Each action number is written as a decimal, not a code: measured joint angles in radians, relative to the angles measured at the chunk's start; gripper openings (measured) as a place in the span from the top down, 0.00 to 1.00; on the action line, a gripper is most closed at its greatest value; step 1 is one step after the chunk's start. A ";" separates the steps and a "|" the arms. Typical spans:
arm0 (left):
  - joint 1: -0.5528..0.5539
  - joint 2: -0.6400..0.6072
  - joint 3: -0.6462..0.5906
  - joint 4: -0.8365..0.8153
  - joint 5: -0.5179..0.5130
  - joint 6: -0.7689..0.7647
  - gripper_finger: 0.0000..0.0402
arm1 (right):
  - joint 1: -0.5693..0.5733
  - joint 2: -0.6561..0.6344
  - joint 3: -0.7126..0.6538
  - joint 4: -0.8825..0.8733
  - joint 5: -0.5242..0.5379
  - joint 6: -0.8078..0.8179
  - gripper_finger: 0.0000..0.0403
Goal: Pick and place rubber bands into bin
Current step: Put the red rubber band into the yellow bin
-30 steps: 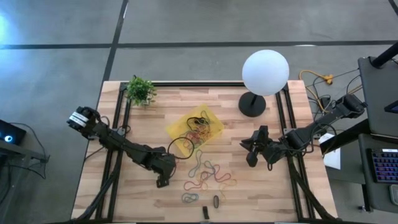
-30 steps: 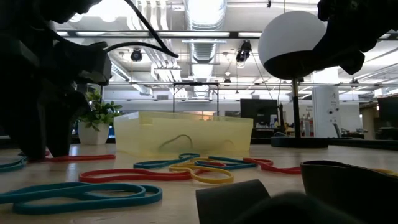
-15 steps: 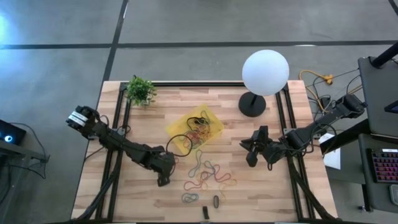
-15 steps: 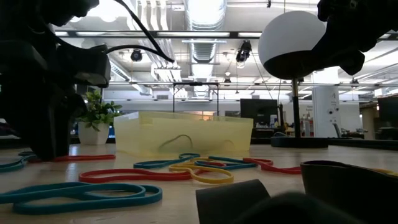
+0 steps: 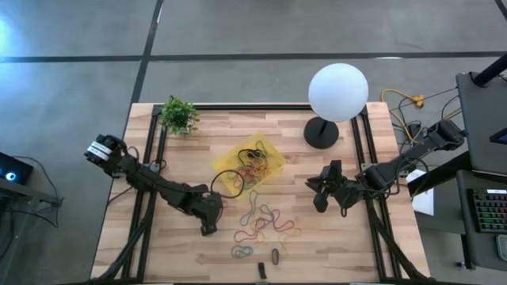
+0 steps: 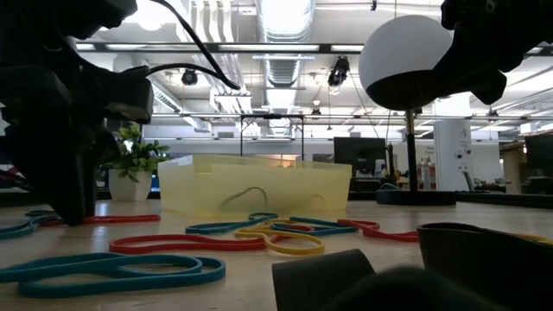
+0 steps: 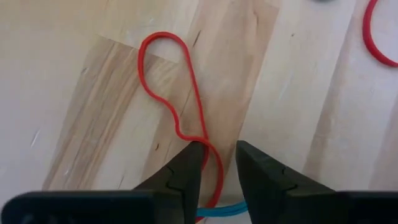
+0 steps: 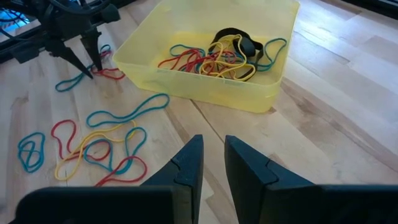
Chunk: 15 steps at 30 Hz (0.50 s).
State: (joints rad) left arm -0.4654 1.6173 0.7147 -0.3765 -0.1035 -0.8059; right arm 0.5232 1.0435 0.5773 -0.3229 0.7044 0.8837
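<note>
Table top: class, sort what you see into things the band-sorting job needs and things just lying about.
Job:
rubber bands, loose on the table
bin, some bands inside
left gripper, closing on a red band

Lying about:
lamp
plant
dark oblong pieces
right gripper, waiting

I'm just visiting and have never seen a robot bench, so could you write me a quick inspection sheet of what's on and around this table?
Surface: wooden table, slatted.
Job's things: yellow bin already holds several bands; loose rubber bands lie beside it.
Clutter: potted plant, globe lamp, small dark pieces.
Grippers: left gripper is down at the table, fingers either side of a red band; right gripper waits above the table, holding nothing.
Cables: orange cord at the table's corner.
Surroundings: concrete floor, keyboard.
</note>
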 joint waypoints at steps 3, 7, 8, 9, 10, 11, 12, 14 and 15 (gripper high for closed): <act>-0.001 0.007 0.000 -0.007 -0.011 0.000 0.78 | 0.000 0.000 -0.004 0.001 0.000 0.002 0.86; -0.001 0.050 0.009 -0.013 -0.015 0.000 0.78 | 0.000 0.000 -0.009 0.001 0.000 0.014 0.86; -0.001 0.064 0.015 -0.016 -0.015 0.000 0.78 | 0.000 0.000 -0.010 0.000 -0.001 0.019 0.86; -0.001 0.075 0.022 -0.021 -0.016 0.002 0.78 | 0.000 0.000 -0.011 0.000 -0.002 0.021 0.86; -0.001 0.086 0.028 -0.025 -0.017 0.004 0.78 | 0.000 0.000 -0.011 0.000 -0.002 0.025 0.86; -0.001 0.094 0.035 -0.026 -0.018 0.004 0.78 | 0.001 0.000 -0.011 0.000 -0.002 0.026 0.86; -0.001 0.098 0.040 -0.029 -0.020 0.004 0.78 | 0.002 0.000 -0.012 0.001 -0.002 0.026 0.86; -0.001 0.099 0.042 -0.032 -0.026 0.001 0.78 | 0.002 0.000 -0.013 0.000 -0.003 0.026 0.86; -0.001 0.099 0.042 -0.034 -0.032 -0.001 0.78 | 0.002 0.000 -0.013 0.000 -0.003 0.026 0.86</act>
State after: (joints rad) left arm -0.4664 1.7164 0.7571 -0.4106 -0.1357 -0.8067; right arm 0.5255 1.0435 0.5644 -0.3225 0.7017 0.9096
